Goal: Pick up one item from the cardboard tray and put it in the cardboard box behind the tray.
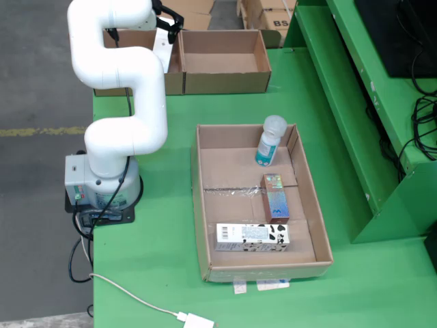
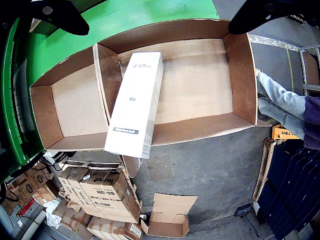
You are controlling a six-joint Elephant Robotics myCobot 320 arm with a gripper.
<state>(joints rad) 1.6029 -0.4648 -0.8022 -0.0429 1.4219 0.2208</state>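
— Gripper [image 2: 159,27]?
— Spread wide, clasping nothing.
— White carton [image 2: 136,102]?
— Tilted over the wall shared by 2 far boxes [image 2: 200,85] (view riding on the gripper).
— Tray [image 1: 201,205]?
— Nearer, from above; holding a bottle [image 1: 270,140] and 2 packs [image 1: 276,197].

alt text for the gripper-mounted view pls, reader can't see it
A long white carton rests below the camera across two open, otherwise empty cardboard boxes side by side at the edge of a green table. Two dark fingers show in the top corners, and stacked cartons sit on the grey floor beyond.
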